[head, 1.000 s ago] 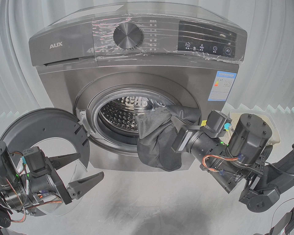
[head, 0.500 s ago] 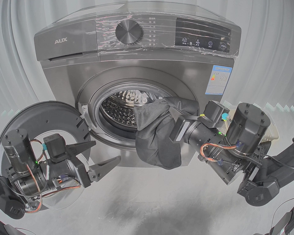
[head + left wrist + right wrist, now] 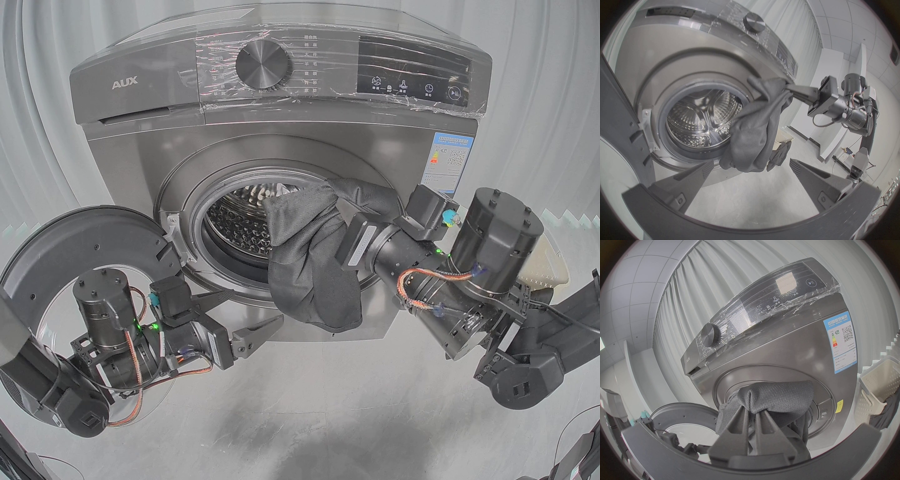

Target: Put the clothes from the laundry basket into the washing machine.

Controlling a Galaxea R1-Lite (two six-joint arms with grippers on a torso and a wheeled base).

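A dark grey garment [image 3: 309, 262] hangs across the right side of the washing machine's [image 3: 281, 137] round opening [image 3: 240, 228], its lower part drooping below the rim. My right gripper [image 3: 340, 209] is shut on the garment's top fold [image 3: 778, 399], just in front of the opening. My left gripper [image 3: 253, 307] stands open and holds nothing, low in front of the machine, below and left of the hanging cloth [image 3: 753, 131]. The cream laundry basket [image 3: 878, 383] stands to the machine's right with another dark garment [image 3: 887, 415] draped over its edge.
The machine's door [image 3: 75, 250] is swung wide open to the left, behind my left arm. The steel drum [image 3: 697, 115] looks bare inside. Pale curtains hang behind the machine, and grey floor [image 3: 312, 400] lies in front of it.
My left gripper has moved right and down toward the machine's front, staying open. My right gripper has lifted the garment slightly and carried it left, toward the opening.
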